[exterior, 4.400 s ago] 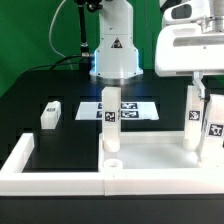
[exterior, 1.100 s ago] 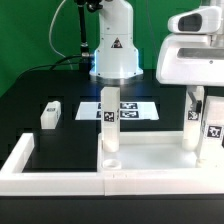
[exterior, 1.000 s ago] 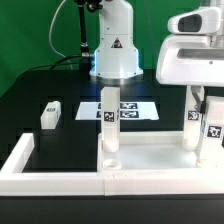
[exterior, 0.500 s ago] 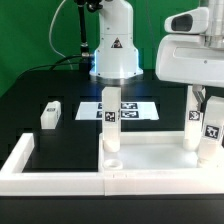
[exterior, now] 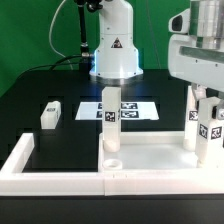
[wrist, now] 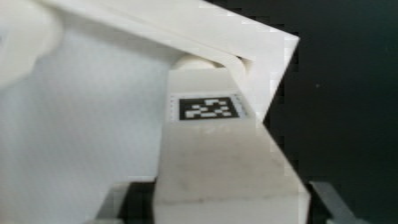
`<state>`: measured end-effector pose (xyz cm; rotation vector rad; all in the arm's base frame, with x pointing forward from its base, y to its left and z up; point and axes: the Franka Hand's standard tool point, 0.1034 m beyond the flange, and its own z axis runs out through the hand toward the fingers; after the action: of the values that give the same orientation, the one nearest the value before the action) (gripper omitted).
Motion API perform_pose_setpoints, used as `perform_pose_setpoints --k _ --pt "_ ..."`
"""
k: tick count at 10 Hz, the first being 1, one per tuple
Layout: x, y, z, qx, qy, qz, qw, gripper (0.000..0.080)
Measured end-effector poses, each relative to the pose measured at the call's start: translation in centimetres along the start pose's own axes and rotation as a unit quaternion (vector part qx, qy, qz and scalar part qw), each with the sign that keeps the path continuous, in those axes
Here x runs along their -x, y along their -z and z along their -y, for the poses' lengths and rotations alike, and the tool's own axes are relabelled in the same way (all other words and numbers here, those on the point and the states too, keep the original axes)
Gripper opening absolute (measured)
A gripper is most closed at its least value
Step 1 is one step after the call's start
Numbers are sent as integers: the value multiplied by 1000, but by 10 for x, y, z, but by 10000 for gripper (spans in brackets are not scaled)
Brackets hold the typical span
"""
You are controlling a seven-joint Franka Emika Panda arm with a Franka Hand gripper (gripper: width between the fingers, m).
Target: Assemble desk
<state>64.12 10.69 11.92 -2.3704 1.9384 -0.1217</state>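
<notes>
At the exterior view's right, my gripper (wrist: 228,208) pinches a white tagged plastic block leg (wrist: 214,150); both views show it at the white rimmed rectangular panel's (exterior: 150,163) corner.

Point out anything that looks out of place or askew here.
One loose leg lies on the black table at the exterior view's left, apart from the panel. The upright legs stand in it, with the gripped leg between the fingers. It looks merely unfitted; nothing looks damaged.
</notes>
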Motion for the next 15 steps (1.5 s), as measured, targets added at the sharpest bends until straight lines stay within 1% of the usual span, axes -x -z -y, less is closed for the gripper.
perform_pose_setpoints --k 1,3,4,5,6,7,8,9,11,12,13,14,15 --pt "1 0 -2 -8 -59 8 998 290" --pt "2 0 -3 -9 -61 8 998 290" --pt "2 -1 -4 -9 -49 8 999 400" --pt "2 -1 -3 -9 -15 7 1000 536" --pt "5 0 -1 -7 106 9 994 536" --pt "6 -3 -2 3 195 19 981 626" --pt "8 -5 -6 14 239 27 971 642" --pt "6 -5 -5 11 260 25 965 642" --pt "6 -6 -5 10 327 26 944 649" --pt "6 -6 -5 10 344 26 939 649" --pt "5 -5 -3 2 447 25 894 649" --pt "11 -3 -1 -1 535 34 844 649" --pt "16 -1 0 0 554 31 832 649"
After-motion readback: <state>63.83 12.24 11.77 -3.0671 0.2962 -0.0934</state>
